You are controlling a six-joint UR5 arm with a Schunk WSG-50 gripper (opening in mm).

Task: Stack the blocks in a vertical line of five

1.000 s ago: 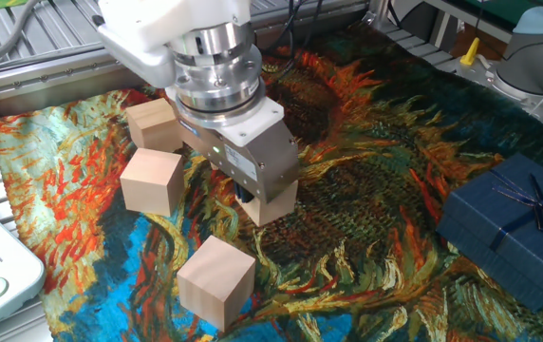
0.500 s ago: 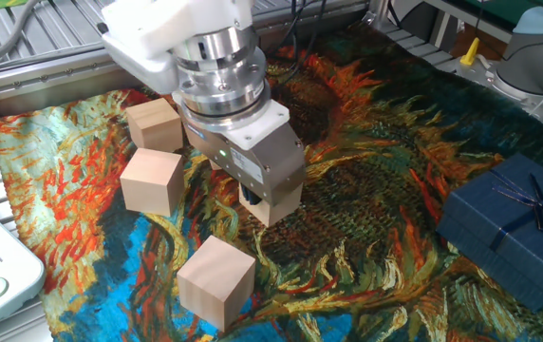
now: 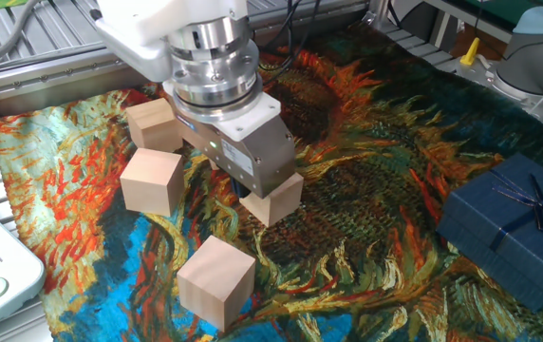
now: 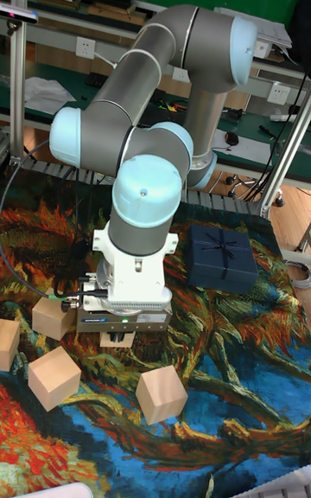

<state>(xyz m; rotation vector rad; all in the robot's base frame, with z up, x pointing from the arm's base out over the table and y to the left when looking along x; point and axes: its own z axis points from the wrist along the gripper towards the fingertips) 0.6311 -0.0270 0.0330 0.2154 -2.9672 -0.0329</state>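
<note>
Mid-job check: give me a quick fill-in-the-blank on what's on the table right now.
The gripper is ___ near one block.
The ribboned gift box is dark ___.
The tall fixed view shows ___ wooden blocks in all, none stacked on another.
Missing words: shut; blue; five.
</note>
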